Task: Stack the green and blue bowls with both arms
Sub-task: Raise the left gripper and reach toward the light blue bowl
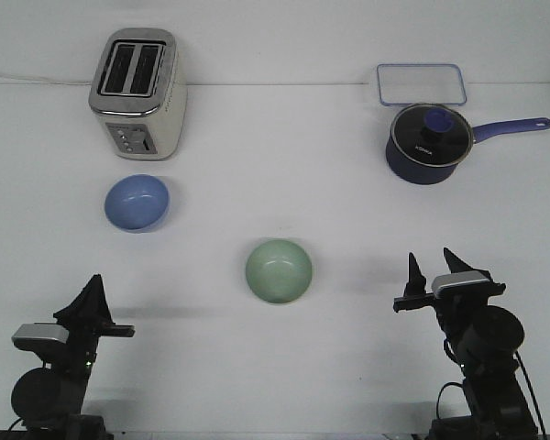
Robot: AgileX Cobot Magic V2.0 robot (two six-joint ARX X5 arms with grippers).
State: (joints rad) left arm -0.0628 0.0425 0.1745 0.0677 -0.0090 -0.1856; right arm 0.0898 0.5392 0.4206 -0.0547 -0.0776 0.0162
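The pale green bowl (279,271) sits upright on the white table near the middle, empty. The light blue bowl (137,203) sits upright further back on the left, in front of the toaster, empty. My left gripper (93,291) hovers well above the table at the front left, well in front of the blue bowl; its fingers show as one pointed shape, so the gap is hidden. My right gripper (433,264) is at the front right, to the right of the green bowl, with its two pointed fingers apart and nothing between them.
A cream and silver toaster (137,93) stands at the back left. A dark navy saucepan (428,143) with a glass lid stands at the back right, handle pointing right. A clear rectangular container (421,84) lies behind it.
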